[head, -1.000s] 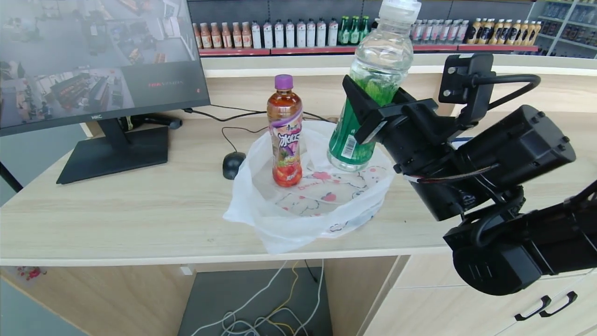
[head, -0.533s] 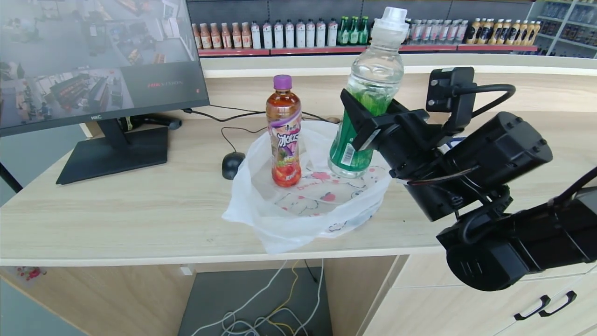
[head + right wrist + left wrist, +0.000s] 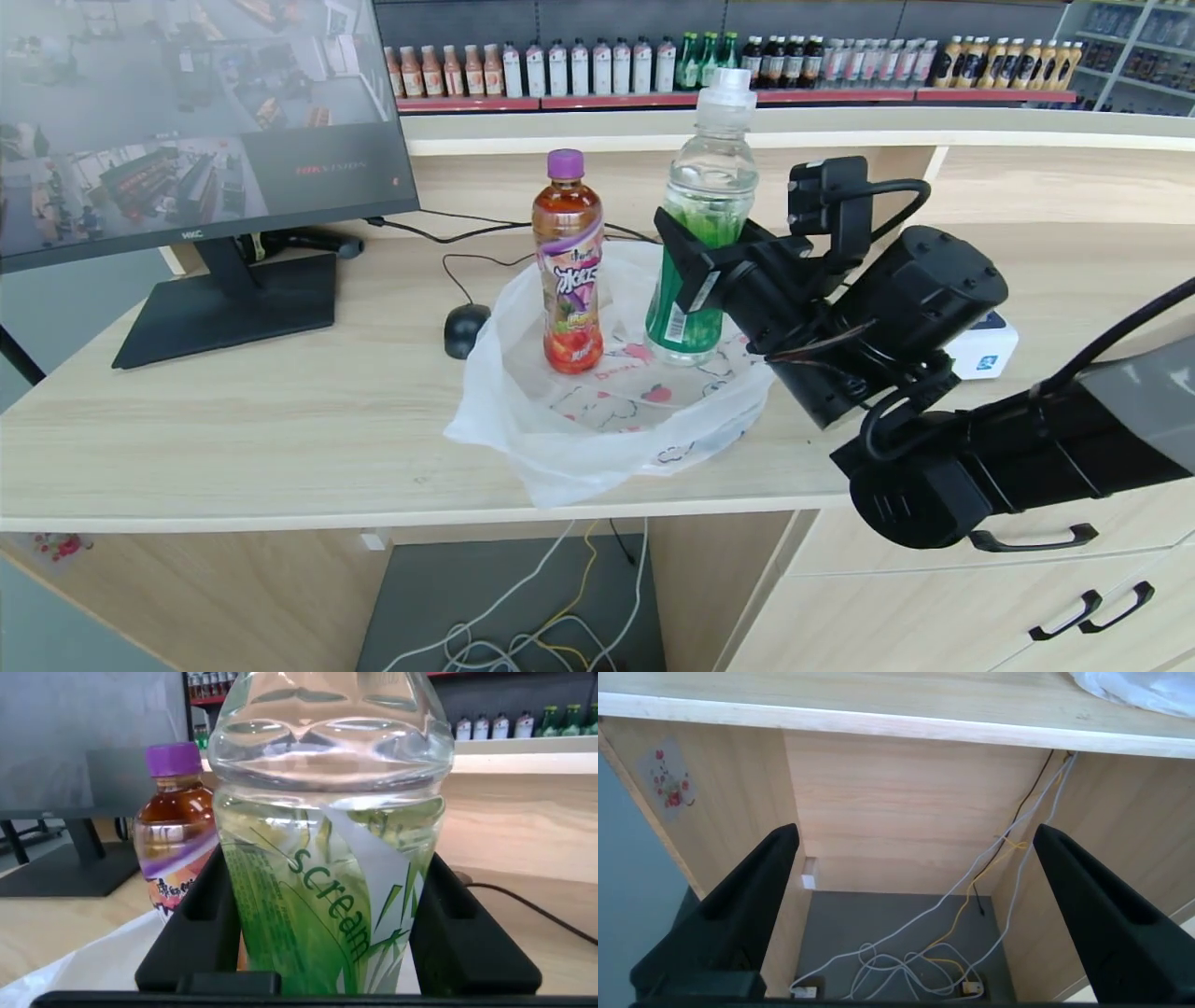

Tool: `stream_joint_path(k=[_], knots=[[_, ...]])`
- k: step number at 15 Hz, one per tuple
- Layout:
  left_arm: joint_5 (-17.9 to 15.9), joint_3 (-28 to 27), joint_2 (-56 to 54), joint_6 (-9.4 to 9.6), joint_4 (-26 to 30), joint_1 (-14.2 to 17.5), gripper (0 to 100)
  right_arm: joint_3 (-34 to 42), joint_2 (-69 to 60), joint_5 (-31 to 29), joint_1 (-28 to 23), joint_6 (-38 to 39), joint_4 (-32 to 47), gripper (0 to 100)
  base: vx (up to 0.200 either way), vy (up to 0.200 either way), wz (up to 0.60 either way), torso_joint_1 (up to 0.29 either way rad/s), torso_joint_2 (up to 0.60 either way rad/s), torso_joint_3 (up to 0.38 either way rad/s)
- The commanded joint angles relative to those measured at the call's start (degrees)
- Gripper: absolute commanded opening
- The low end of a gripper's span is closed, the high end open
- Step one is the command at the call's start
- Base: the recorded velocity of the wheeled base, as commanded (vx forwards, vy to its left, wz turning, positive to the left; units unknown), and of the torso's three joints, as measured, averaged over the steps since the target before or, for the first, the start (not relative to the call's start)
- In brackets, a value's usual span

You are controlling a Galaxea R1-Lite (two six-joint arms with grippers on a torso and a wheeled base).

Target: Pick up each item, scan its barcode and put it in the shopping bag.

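Note:
My right gripper is shut on a clear bottle with a green label, held upright just over the right side of the white shopping bag on the counter. The same green-label bottle sits between the black fingers in the right wrist view. A tea bottle with a purple cap stands upright inside the bag, left of the held bottle; that purple-cap bottle shows behind it in the right wrist view. My left gripper is held open in front of the counter, its fingers wide apart.
A monitor on a black stand occupies the counter's left. A black mouse lies beside the bag's left edge, cables behind it. A small white box sits right of the arm. Loose cables lie on the floor under the counter.
My right arm has carried the green-label bottle down and to the left, from high above the bag's right edge to just over the bag beside the purple-cap bottle.

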Motion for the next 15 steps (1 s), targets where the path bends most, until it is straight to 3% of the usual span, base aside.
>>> stream_joint_path(k=[1,4,15], knots=[[0.0,0.0,0.01,-0.02,0.0,-0.01,100,-2.46,3.0,0.09,0.1,0.11,0.77,0,0.0,0.0,0.0,0.0,0.0,0.0],[0.0,0.0,0.01,-0.02,0.0,-0.01,100,-5.8,6.34,0.18,0.1,1.17,2.62,0,0.0,0.0,0.0,0.0,0.0,0.0],[0.0,0.0,0.01,-0.02,0.0,-0.01,100,-5.8,9.95,0.09,-0.69,3.72,1.56,0,0.0,0.0,0.0,0.0,0.0,0.0]])
